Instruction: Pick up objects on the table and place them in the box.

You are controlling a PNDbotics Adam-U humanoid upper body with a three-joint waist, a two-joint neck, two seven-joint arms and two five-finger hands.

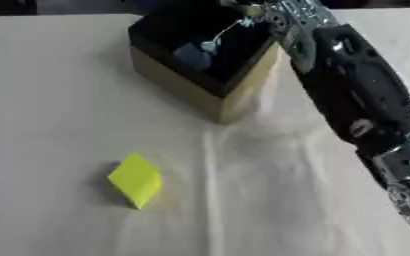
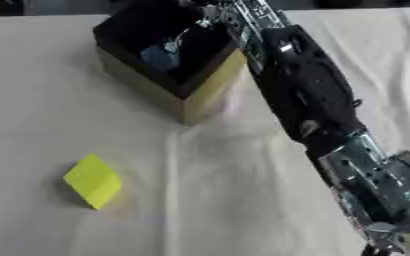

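Upper centre of the frame, the box (image 1: 210,60) already holds a blue object (image 2: 160,56); the right hand (image 2: 210,16) reaches over it, its grip unclear. Lower left, a yellow block (image 1: 136,180) remains on the tabletop (image 1: 60,110).

Likely lab test bench: white cloth-covered table (image 1: 60,100), robot arm (image 2: 305,95), no furnishings visible.

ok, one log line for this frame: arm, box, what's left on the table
right arm: reaching over box | right hand: hidden at box's far rim | box: blue object inside | yellow block: on table, untouched | left hand: out of view
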